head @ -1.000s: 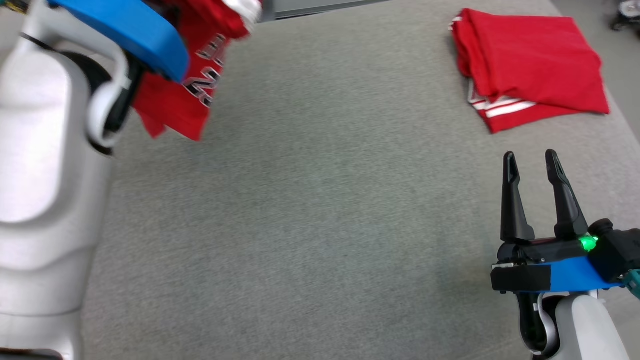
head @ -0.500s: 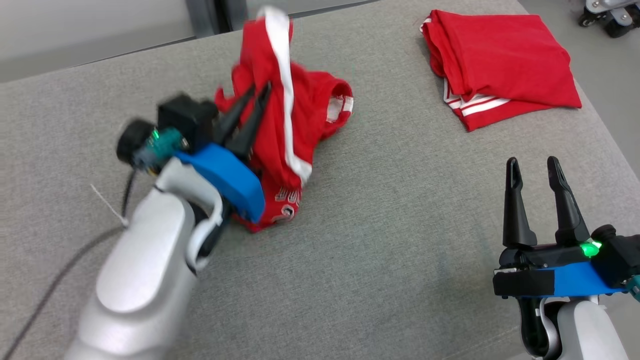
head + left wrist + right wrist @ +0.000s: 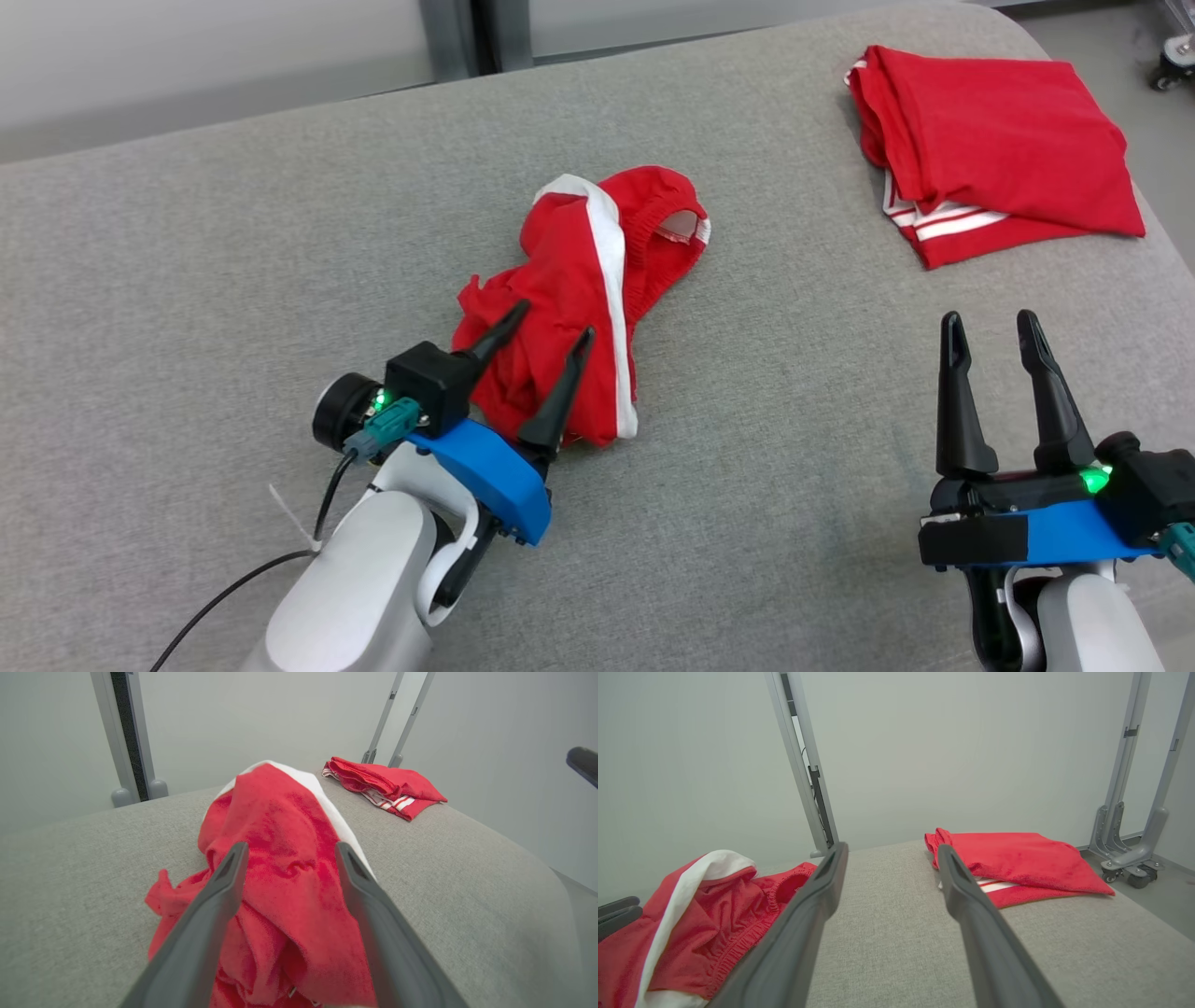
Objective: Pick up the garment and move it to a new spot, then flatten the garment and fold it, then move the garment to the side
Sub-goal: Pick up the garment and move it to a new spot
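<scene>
Right now I am looking at the garment [image 3: 597,280], a crumpled red piece that is lying in a heap near the middle of the grey padded table [image 3: 233,243]. Its white stripe [image 3: 609,271] is running along its length, and its elastic waistband [image 3: 677,201] is gaping open at the far end. The left gripper [image 3: 555,317] is reaching over the near end of the heap with its fingers spread wide and gripping nothing. In the left wrist view the red cloth is bulging up between the two fingers, and I cannot quite tell whether either finger is brushing the fabric or sitting just above it. The right gripper [image 3: 989,317] is sitting well apart from the heap at the lower right of the head view. Its fingers are pointing away from the robot, parted moderately and holding nothing, with bare table showing between them. A folded garment [image 3: 999,140], also red, is lying at the far right corner of the table, its white-striped edge facing the robot. A black cable [image 3: 233,588] is trailing down from the left wrist.
</scene>
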### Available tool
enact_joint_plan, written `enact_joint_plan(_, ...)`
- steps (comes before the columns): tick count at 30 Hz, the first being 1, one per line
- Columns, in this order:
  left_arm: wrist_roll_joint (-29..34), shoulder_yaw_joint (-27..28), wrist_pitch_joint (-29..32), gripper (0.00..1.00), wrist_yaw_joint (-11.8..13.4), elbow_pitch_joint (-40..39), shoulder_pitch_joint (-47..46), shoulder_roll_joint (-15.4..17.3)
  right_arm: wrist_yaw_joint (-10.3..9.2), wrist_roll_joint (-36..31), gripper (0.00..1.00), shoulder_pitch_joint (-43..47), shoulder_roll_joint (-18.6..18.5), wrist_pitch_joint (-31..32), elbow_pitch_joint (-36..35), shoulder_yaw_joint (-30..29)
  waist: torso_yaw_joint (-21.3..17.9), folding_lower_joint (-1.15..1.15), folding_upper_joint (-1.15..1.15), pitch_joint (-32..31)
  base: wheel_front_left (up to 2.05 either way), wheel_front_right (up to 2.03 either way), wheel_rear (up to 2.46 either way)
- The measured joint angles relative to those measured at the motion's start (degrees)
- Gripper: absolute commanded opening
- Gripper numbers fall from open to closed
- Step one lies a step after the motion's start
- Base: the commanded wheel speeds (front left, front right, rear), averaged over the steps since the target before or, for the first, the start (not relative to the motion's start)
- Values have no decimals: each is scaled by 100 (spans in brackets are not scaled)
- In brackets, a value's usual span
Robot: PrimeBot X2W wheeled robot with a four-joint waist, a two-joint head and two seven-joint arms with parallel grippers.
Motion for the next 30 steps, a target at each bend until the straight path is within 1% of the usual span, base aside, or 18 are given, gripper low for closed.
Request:
enact_joint_plan(4, 15, 159, -392, 100, 142, -77, 3, 49, 0, -38, 100, 65, 1, 0, 42, -19, 151, 0, 0, -121, 0, 0, 0)
enact_joint_plan(9, 65, 431, -787, 100, 398, -194, 164, 265, 0, -83, 100, 145, 2, 0, 69, -26, 379, 0, 0, -302, 0, 0, 0)
enact_joint_plan(12, 65, 608, -902, 100, 520, -277, 374, 402, 0, -120, 100, 199, 3, 0, 81, -33, 523, 0, 0, -423, 0, 0, 0)
enact_joint_plan(19, 46, 1296, -981, 100, 828, -654, 1043, 713, 0, -136, 100, 337, 4, 0, 104, -64, 830, 0, 0, -692, 0, 0, 0)
enact_joint_plan(22, 120, 1607, -990, 100, 901, -910, 1387, 775, 0, -165, 100, 409, 5, 0, 124, -81, 923, 0, 0, -797, 0, 0, 0)
enact_joint_plan(25, 213, 1855, -990, 100, 915, -1117, 1759, 765, 0, -170, 100, 503, 5, 0, 144, -91, 1002, 0, 0, -885, 0, 0, 0)
enact_joint_plan(30, 371, 2247, -991, 100, 866, -1329, 2197, 635, 0, -168, 100, 630, 4, 0, 226, -59, 1080, 0, 0, -997, 0, 0, 0)
